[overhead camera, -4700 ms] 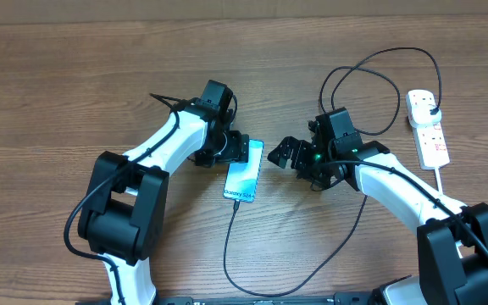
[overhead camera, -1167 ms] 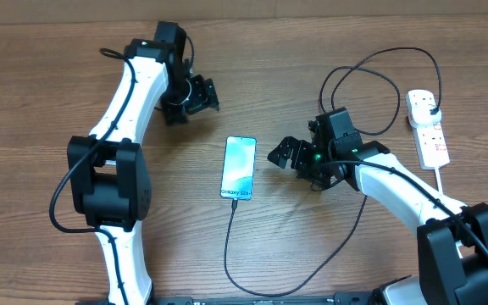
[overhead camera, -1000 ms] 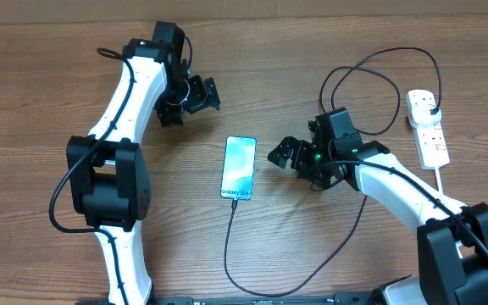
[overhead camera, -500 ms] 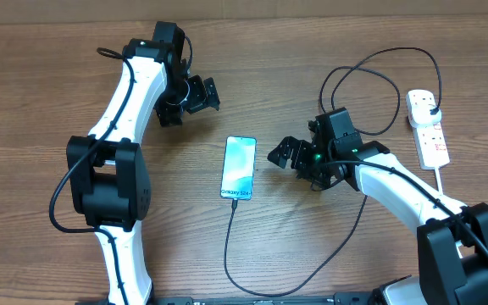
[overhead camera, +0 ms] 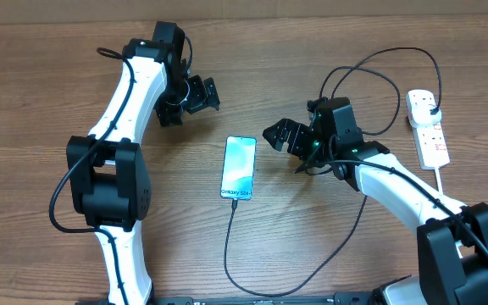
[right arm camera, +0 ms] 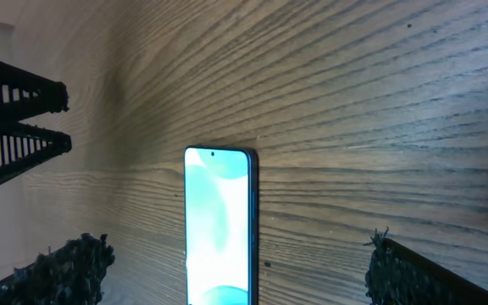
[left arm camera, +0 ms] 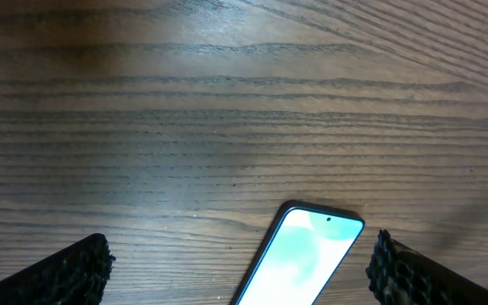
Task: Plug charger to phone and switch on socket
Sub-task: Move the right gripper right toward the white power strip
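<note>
The phone lies flat mid-table with its light blue screen up; it also shows in the left wrist view and the right wrist view. The black charger cable loops from its plug, which sits in the white socket, down round the front. Its tip meets the phone's bottom edge. My left gripper hangs open, far left of the phone's top. My right gripper is open and empty, just right of the phone's top corner.
The socket's thick white cord runs down along the right arm. A cable loop lies behind the right gripper. The left gripper's ribbed black fingers show at the left edge of the right wrist view.
My right gripper has moved up and left, nearer the phone's top right corner. The left arm, the phone and the cable have stayed put over the last second.
</note>
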Controlling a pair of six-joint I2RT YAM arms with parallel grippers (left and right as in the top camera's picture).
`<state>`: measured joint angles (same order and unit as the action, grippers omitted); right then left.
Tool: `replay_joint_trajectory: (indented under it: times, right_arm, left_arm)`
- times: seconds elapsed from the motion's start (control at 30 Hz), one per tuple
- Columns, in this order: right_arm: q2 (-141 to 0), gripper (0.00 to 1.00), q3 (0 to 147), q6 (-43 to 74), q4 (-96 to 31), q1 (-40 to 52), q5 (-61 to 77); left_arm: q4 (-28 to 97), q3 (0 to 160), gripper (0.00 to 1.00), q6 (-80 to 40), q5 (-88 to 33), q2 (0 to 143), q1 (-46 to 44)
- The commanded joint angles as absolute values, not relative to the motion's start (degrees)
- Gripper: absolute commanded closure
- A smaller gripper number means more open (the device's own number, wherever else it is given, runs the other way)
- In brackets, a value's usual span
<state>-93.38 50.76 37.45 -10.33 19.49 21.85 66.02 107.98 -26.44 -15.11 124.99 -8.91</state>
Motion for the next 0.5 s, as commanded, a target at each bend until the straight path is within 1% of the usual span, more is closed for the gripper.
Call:
replay_joint_trajectory:
  times: [0.0, 0.17, 0.23, 0.4, 0.47]
  right_arm:
    - [-93.2, 0.0, 51.2, 37.0, -11.0, 19.3, 21.1]
    - [-93.2, 0.0, 51.2, 37.0, -11.4, 19.0, 18.8]
    - [-93.2, 0.07, 51.2, 37.0, -11.5, 18.9, 16.1]
    - [-93.2, 0.15, 51.2, 37.0, -11.7, 18.9, 13.5]
    - [-93.2, 0.2, 51.2, 37.0, -12.0, 18.9, 13.5]
  left_arm:
    - [66.0, 108.6, 0.0, -25.7, -14.4, 124.3, -9.1]
    - [66.0, 108.6, 0.0, -25.7, -14.4, 124.3, -9.1]
    - [66.0, 108.6, 0.0, -25.7, -14.4, 124.3, -9.1]
    - [66.0, 108.6, 0.0, -25.7, -14.4, 124.3, -9.1]
    - [66.0, 108.6, 0.0, -25.7, -14.4, 124.3, -9.1]
